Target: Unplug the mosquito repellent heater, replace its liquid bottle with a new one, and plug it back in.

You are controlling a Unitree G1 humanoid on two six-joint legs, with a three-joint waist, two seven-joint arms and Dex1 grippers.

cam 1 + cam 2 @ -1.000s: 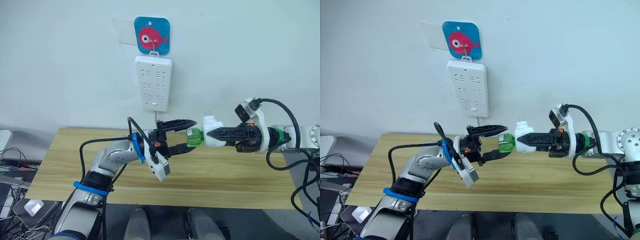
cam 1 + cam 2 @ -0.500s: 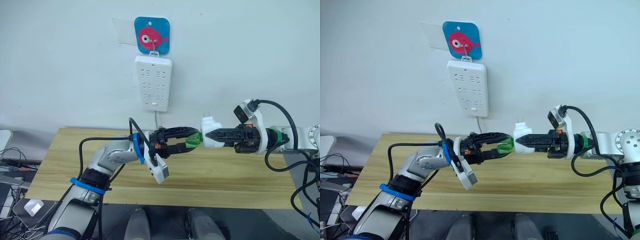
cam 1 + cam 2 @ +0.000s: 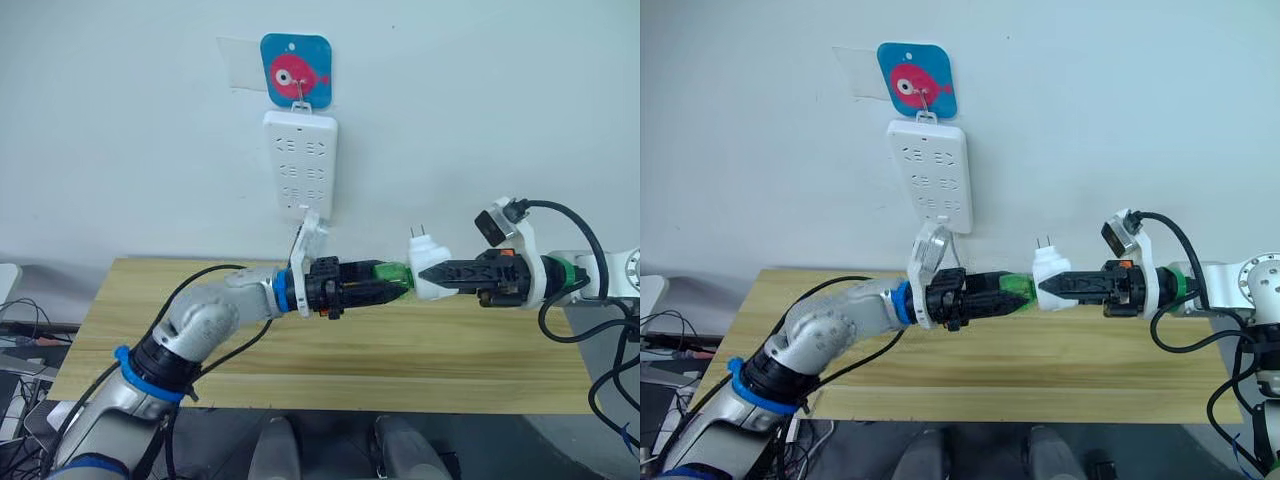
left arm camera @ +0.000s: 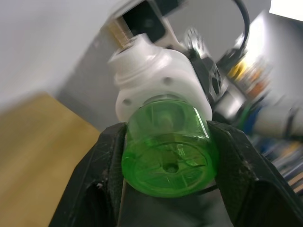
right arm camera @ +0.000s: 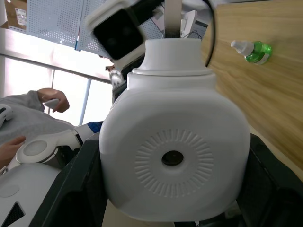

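Near the centre of the head views, left gripper [image 3: 385,290] reaching across above the table [image 3: 130,330], black fingers [image 4: 102,165] clamped on either side of the green bottle [image 3: 393,276]. Seen end-on from the left wrist: round green base [image 4: 166,163] squeezed between the two pads, bottle's far end buried in the heater's collar and hard to make out. Bottle and left fingertips overlapping in the head views, so part of the green body hidden there.

Up at twelve o'clock, on the wall: white power strip [image 3: 299,165] hanging under a blue square hook plate with a pink fish [image 3: 296,70]; cord dropping from the strip's bottom edge and lost behind the left wrist.

Centre, just past the bottle: heater [image 3: 428,268] held in mid-air above the table, unplugged, well apart from the power strip, two prongs [image 3: 419,231] pointing up toward twelve. Bottle joined to its left side.

Toward three o'clock: right gripper [image 3: 440,272] shut around the heater, fingers running along its sides; fingertips partly hidden against the white shell. From the right wrist: heater's round face with the dark centre hole [image 5: 173,157], black fingers flanking it at both edges, a second green bottle with a white cap [image 5: 252,49] standing on the table beyond, and a person's hands and grey sleeve [image 5: 28,120] partly cut off at the edge.
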